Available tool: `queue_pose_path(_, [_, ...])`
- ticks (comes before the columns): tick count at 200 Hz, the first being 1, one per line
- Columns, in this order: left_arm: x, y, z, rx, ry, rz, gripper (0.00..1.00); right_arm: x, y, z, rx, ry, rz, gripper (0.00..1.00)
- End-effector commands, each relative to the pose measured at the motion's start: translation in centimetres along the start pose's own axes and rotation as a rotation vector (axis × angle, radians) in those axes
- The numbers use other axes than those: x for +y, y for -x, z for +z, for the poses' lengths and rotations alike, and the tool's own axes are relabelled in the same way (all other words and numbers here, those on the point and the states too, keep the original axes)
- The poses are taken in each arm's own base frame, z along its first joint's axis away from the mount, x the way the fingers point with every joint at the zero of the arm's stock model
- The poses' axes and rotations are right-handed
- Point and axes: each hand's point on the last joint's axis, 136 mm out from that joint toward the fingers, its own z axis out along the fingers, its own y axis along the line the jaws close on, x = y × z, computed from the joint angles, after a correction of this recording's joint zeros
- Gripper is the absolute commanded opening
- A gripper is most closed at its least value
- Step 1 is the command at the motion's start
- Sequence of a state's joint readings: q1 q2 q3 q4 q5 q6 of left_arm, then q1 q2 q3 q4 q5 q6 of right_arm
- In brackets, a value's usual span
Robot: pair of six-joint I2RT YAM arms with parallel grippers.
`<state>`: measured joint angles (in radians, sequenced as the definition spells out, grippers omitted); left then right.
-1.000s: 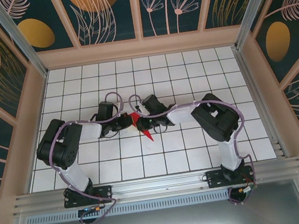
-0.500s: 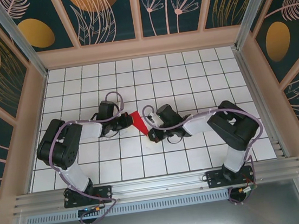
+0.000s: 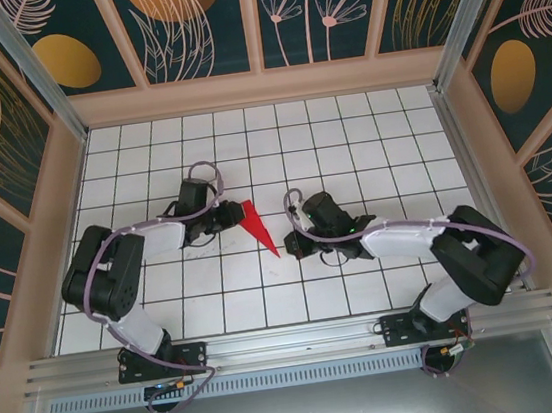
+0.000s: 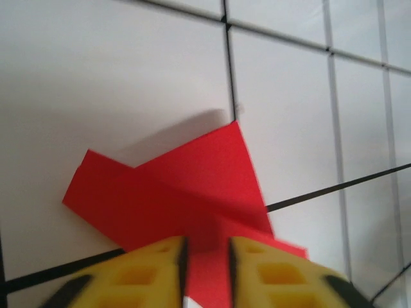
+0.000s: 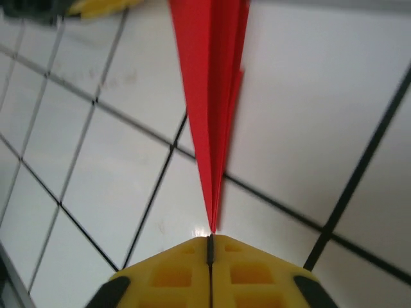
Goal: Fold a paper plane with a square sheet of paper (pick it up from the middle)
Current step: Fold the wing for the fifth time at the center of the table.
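Paper plane: bright red, slim pointed dart of folded layers. Top view: on white gridded surface, just left of frame centre, wide tail toward upper left, sharp nose toward lower right. Left wrist view: tail flaps overlap, spread wide. Right wrist view: narrow layered folds taper to nose at lower centre.

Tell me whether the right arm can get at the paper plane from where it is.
Probably yes. The paper plane points its tip right at the right gripper, with nothing between them; the jaws look shut and would need opening first.
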<state>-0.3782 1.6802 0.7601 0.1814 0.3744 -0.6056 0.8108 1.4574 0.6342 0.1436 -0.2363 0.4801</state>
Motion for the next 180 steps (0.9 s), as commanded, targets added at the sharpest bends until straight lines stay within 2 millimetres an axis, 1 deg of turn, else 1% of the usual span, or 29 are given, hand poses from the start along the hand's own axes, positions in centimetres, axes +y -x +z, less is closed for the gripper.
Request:
queue_pose_path(1, [-2.3,2.5,-2.5,-0.078,-0.004,-0.009,0.37,-1.7,4.8,-2.3,-0.211,-0.120,0.138,0.29])
queue_pose_path(12, [-2.5,2.7,-3.2,-0.095,0.020,-0.026,0.42,-2.7,5.4,-3.0,-0.239,-0.139,0.188,0.41])
queue_pose_path(20, [-2.5,2.8,-3.6,-0.101,0.041,-0.038,0.46,-3.5,5.7,-3.3,-0.251,-0.153,0.217,0.47])
queue_pose_path(36, [-2.8,2.6,-3.9,-0.096,0.088,-0.046,0.55,-4.9,5.9,-3.7,-0.265,-0.179,0.260,0.57])
queue_pose_path(54, [-2.9,1.7,-3.9,-0.077,0.167,-0.048,0.65,-6.3,5.8,-3.9,-0.271,-0.212,0.292,0.66])
queue_pose_path(66, [-2.9,1.1,-3.7,-0.073,0.223,-0.044,0.69,-7.0,5.8,-4.1,-0.280,-0.231,0.309,0.72])
queue_pose_path(83, [-3.1,0.5,-3.1,-0.070,0.307,-0.026,0.79,-7.9,5.6,-4.3,-0.296,-0.256,0.332,0.81])
queue_pose_path(88, [-2.6,-0.2,-2.8,-0.057,0.345,-0.017,0.83,-8.2,5.5,-4.4,-0.301,-0.264,0.339,0.83])
queue_pose_path(90, [-3.1,0.3,-2.8,-0.069,0.347,-0.010,0.85,-8.3,5.5,-4.4,-0.304,-0.267,0.344,0.84])
queue_pose_path(92, [-3.3,0.4,-2.7,-0.071,0.353,0.000,0.86,-8.5,5.4,-4.4,-0.303,-0.271,0.348,0.85])
queue_pose_path(113, [-3.9,-0.6,-1.1,-0.046,0.462,0.104,0.94,-9.5,5.0,-4.7,-0.307,-0.303,0.388,0.91])
queue_pose_path(116, [-4.0,-0.6,-1.1,-0.048,0.473,0.115,0.95,-9.7,5.0,-4.7,-0.306,-0.307,0.393,0.92])
queue_pose_path(121, [-3.3,-1.1,-0.4,-0.029,0.514,0.131,0.95,-9.9,4.9,-4.7,-0.307,-0.314,0.400,0.93])
queue_pose_path(133, [-2.8,-1.4,0.3,-0.011,0.566,0.153,0.95,-10.3,4.8,-4.9,-0.308,-0.327,0.414,0.96])
queue_pose_path(146, [-2.2,-1.6,0.7,0.002,0.617,0.163,0.94,-10.4,4.7,-5.1,-0.310,-0.331,0.419,0.97])
queue_pose_path(170, [-1.4,-2.0,0.9,0.026,0.688,0.168,0.87,-10.8,4.4,-5.2,-0.306,-0.342,0.429,0.97])
queue_pose_path(180, [-1.0,-2.2,0.7,0.028,0.712,0.153,0.82,-10.9,4.4,-5.3,-0.304,-0.342,0.430,0.97])
